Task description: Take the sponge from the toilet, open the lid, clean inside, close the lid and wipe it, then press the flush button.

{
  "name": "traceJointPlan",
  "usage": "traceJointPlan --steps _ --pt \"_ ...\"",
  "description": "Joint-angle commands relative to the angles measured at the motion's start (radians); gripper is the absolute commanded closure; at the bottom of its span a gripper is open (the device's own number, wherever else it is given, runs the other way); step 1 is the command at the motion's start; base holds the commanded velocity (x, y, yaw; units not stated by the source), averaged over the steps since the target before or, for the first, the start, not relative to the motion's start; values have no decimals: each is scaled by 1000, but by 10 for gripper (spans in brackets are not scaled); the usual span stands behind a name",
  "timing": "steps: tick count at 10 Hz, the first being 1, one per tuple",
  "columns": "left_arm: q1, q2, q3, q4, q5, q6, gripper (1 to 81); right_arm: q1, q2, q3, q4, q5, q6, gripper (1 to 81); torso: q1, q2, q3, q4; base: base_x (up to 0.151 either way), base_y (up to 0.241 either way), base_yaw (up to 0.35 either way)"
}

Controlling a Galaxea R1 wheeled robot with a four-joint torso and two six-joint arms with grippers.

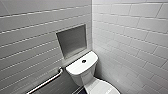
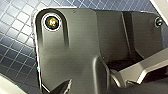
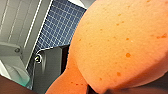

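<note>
The white toilet (image 1: 86, 75) stands in the corner, low in the head view. Its flat tank top carries the round dark flush button (image 1: 84, 61) in the middle. Below the tank, a part of the white oval lid (image 1: 102, 88) reaches the picture's lower edge. The red-orange sponge (image 3: 120, 45) bulges large right in front of the right wrist camera, squeezed in my right gripper, which is shut on it. The left wrist view has my own dark plate over the dark tiled floor (image 2: 15, 37), and nothing is held there.
White tiled walls meet in a corner behind the toilet. A grey recessed niche (image 1: 72, 41) sits in the left wall above the tank. A metal grab bar (image 1: 47, 81) runs along that wall, left of the toilet. Dark blue floor tiles (image 3: 60, 25) lie below.
</note>
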Motion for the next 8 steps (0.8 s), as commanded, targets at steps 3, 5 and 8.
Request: traceJointPlan --steps 3,5,8 --pt "-29 -4 -1 -2 66 11 10 89 -308 498 -1 33 21 811 11 -19 -99 0 0 0 0" --pt "-22 -1 -1 -2 60 11 10 145 -479 702 -8 119 0 811 16 -27 -47 0 0 0 0" --pt "-16 1 -3 0 55 11 10 337 -601 844 1 106 0 811 18 -27 -86 0 0 0 0"
